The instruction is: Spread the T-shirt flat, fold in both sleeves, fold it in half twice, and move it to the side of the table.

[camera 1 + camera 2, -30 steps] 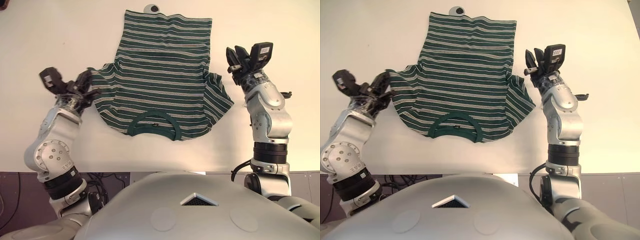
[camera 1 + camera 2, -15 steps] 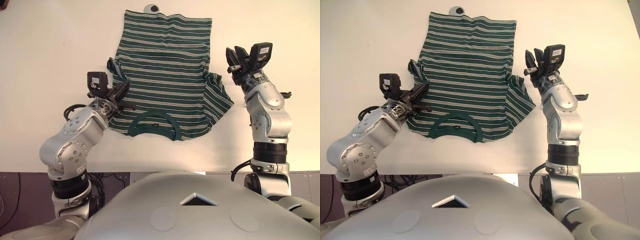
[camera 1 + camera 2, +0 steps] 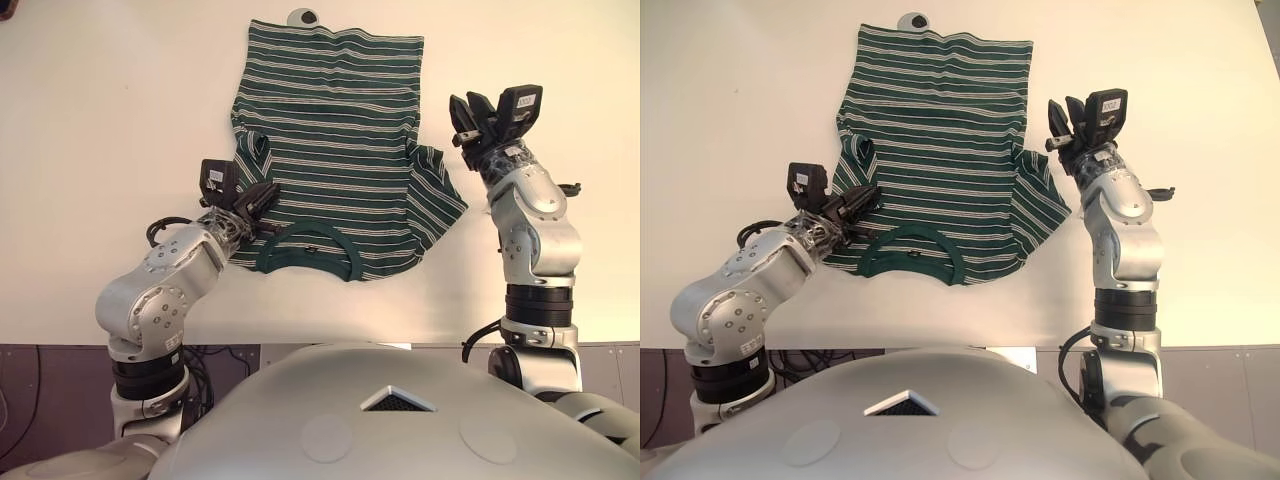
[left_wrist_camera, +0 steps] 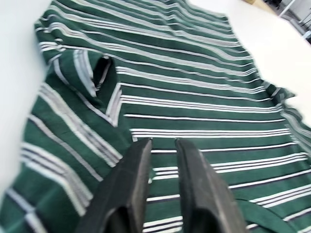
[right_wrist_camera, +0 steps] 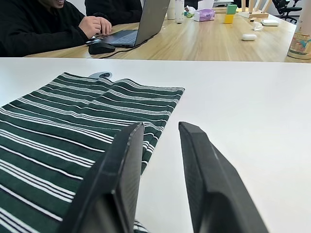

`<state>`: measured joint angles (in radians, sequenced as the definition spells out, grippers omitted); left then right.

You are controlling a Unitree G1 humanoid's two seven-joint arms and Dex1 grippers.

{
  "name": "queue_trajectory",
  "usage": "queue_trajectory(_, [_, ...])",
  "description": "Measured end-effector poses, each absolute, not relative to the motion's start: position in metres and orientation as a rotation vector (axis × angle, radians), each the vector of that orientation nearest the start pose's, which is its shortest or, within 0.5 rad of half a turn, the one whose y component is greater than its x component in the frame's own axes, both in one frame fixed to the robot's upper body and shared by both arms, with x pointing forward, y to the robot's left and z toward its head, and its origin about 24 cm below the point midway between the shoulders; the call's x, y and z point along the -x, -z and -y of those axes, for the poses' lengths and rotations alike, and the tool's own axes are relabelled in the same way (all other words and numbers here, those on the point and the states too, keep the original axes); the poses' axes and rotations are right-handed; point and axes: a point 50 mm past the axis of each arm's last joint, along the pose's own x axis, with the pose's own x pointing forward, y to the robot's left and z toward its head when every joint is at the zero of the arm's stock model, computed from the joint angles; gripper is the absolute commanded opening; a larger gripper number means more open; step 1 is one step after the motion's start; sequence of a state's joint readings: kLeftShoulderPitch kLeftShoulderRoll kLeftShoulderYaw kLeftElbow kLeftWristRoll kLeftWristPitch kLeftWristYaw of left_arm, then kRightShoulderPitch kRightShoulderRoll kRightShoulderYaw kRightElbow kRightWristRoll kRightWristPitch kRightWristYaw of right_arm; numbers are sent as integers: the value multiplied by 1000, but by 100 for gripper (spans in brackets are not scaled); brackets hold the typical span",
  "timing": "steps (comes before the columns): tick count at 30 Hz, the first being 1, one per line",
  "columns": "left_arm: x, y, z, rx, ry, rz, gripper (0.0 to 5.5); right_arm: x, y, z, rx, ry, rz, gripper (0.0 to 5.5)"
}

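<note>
White table (image 3: 120,90): T-shirt (image 3: 330,130) lies flat mid-table, collar toward the robot. Left sleeve (image 3: 252,148) looks folded in; left gripper (image 3: 268,193) hovers over the shirt near the collar, fingers slightly apart, gripping nothing. Right sleeve (image 3: 440,190) not yet folded; right gripper (image 3: 472,112) partly open beside it. Both half-folds and the move aside remain.

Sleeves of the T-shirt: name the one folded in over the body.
The sleeve on the robot's left lies on the T-shirt; the right sleeve sticks out sideways.
</note>
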<state>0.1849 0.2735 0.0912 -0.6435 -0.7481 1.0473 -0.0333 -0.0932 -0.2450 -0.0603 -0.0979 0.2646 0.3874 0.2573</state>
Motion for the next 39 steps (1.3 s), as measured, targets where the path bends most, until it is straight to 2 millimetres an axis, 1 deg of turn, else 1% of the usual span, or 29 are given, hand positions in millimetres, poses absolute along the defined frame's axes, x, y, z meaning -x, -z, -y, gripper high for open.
queue_trajectory(3, [-180, -75, -150, 327, 436, -572, 143, -266, -60, 188, -70, -252, -224, 131])
queue_trajectory(5, [-181, -78, -153, 334, 426, -561, 143, -262, -62, 191, -128, -266, -257, 131])
queue_trajectory(7, [-186, -84, -160, 335, 385, -518, 146, -255, -65, 199, -181, -284, -306, 163])
queue_trajectory(9, [-194, -97, -172, 350, 311, -413, 146, -242, -68, 211, -206, -327, -377, 196])
queue_trajectory(11, [-197, -106, -181, 369, 236, -322, 146, -231, -66, 221, -233, -351, -462, 227])
queue_trajectory(13, [-197, -107, -185, 376, 204, -300, 146, -224, -65, 227, -272, -355, -513, 263])
queue_trajectory(16, [-192, -101, -193, 358, 144, -308, 146, -213, -62, 233, -270, -376, -582, 306])
queue_trajectory(18, [-191, -95, -198, 341, 113, -316, 146, -201, -54, 232, -326, -388, -652, 326])
queue_trajectory(22, [-190, -94, -206, 304, 65, -268, 146, -192, -50, 235, -421, -377, -733, 326])
queue_trajectory(25, [-186, -92, -208, 311, 34, -247, 146, -195, -47, 242, -484, -363, -745, 326])
queue_trajectory(28, [-181, -88, -212, 317, -1, -247, 146, -199, -38, 250, -549, -376, -730, 326])
queue_trajectory(30, [-180, -88, -213, 316, -7, -250, 146, -198, -35, 255, -551, -377, -749, 326])
queue_trajectory(34, [-181, -89, -214, 314, -9, -244, 146, -198, -33, 254, -564, -422, -764, 326])
queue_trajectory(39, [-177, -90, -214, 313, -26, -241, 146, -197, -33, 253, -503, -511, -780, 326])
